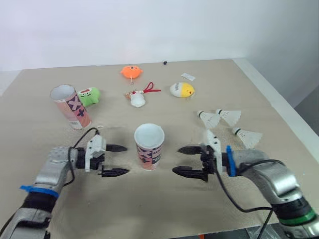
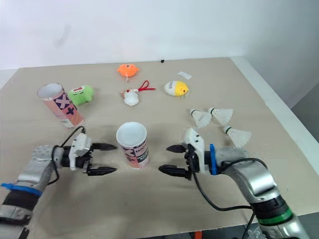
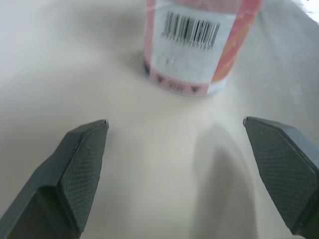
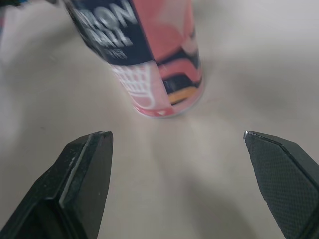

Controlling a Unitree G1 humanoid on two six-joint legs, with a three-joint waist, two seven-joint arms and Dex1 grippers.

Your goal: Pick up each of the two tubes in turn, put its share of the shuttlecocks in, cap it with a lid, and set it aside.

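Left gripper (image 1: 125, 160) is spread wide with nothing in it. Its two black fingers (image 3: 82, 164) point straight at the near tube (image 1: 149, 147) from that tube's left, tips just short of its wall, with bare table (image 1: 164, 214) showing in the gap. Right gripper (image 1: 177, 160) mirrors it from the tube's right: jaws wide apart, empty, tips near the tube but not touching.

So the near tube stands upright between the two grippers, gripped by neither. Its mouth is open and white inside, and its side carries pink, white and dark-blue print. A barcode label faces the left wrist camera and lettering faces the right one.

Moving outward, the second tube (image 1: 71, 106) stands beyond the near tube and well to its left, mouth open too; it seems to lean, though that may only be the camera's angle. Tucked just right of it is a green toy (image 1: 89, 95).

Right of the near tube and a little beyond it lie the shuttlecocks (image 1: 229, 116) — two side by side, and a third (image 1: 247, 136) nearer and further right, all on their sides.

Straight beyond the near tube sits a white charm (image 1: 138, 98) with a red cord, then an orange toy (image 1: 131, 72) further back. Beyond and to the right lie a yellow-and-white egg toy (image 1: 182, 90) and a small white tag (image 1: 188, 76).
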